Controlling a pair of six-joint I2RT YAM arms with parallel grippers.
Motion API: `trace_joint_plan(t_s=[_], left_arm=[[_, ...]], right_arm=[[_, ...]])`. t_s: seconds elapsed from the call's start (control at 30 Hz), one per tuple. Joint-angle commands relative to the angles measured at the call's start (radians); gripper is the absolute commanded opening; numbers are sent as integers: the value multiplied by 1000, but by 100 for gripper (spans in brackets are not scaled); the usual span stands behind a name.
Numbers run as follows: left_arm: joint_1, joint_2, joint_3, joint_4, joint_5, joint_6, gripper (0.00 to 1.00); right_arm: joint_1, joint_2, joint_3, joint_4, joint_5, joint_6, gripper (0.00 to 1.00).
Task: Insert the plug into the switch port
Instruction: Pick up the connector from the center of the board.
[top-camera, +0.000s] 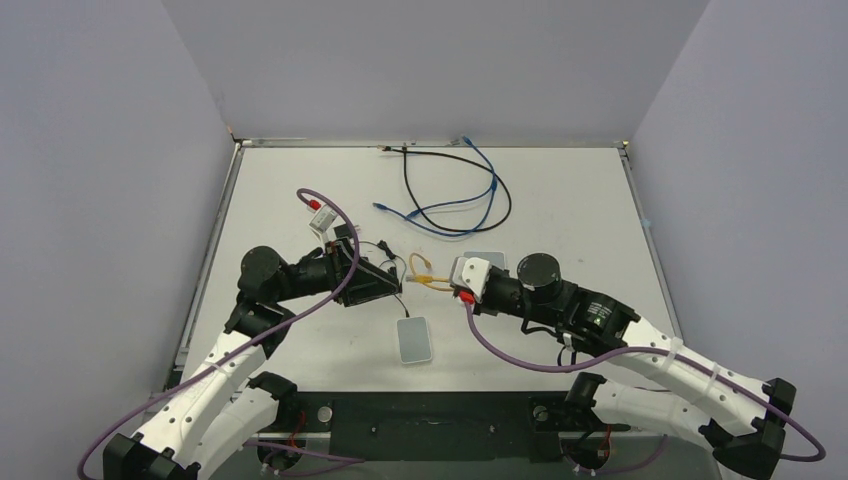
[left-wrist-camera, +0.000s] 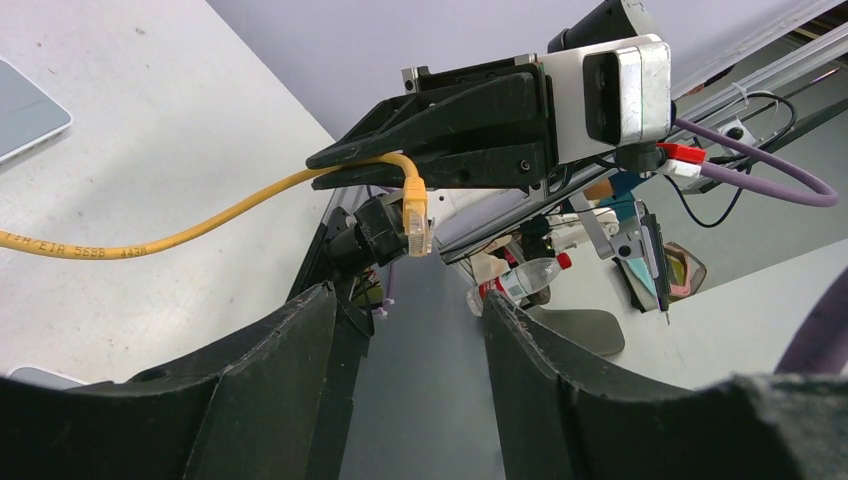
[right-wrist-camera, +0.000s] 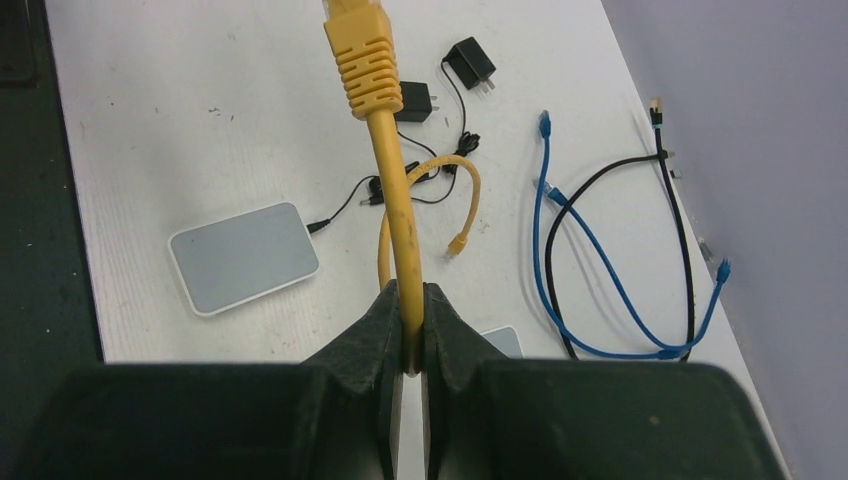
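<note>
My right gripper (right-wrist-camera: 410, 318) is shut on a yellow cable (right-wrist-camera: 398, 190) a short way behind its yellow plug (right-wrist-camera: 361, 45). The plug sticks out ahead of the fingers, above the table. In the left wrist view the right gripper (left-wrist-camera: 335, 167) holds the cable with the plug (left-wrist-camera: 415, 215) hanging down. The switch, a flat white box with a pale grey face (top-camera: 413, 340), lies on the table between the arms and also shows in the right wrist view (right-wrist-camera: 243, 257); a thin black lead is plugged into its edge. My left gripper (left-wrist-camera: 405, 310) is open and empty, facing the right gripper (top-camera: 440, 280).
A second flat grey-faced box (top-camera: 484, 259) lies just behind the right gripper. Blue cables (top-camera: 470, 190) and a black cable (top-camera: 452, 205) are looped at the back of the table. Two black power adapters (right-wrist-camera: 470, 62) lie near the yellow cable's free end (right-wrist-camera: 458, 243).
</note>
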Motion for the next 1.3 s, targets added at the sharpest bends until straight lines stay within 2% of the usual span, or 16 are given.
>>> trace_joint_plan(t_s=[0.0, 0.73, 1.27], left_arm=[[5, -2, 48, 40, 15, 5, 52], [4, -1, 45, 12, 5, 20, 43], [5, 17, 42, 4, 3, 31, 22]], right_arm=[[8, 14, 44, 83, -42, 24, 0], [39, 75, 57, 97, -41, 35, 0], [47, 80, 55, 108, -33, 37, 0]])
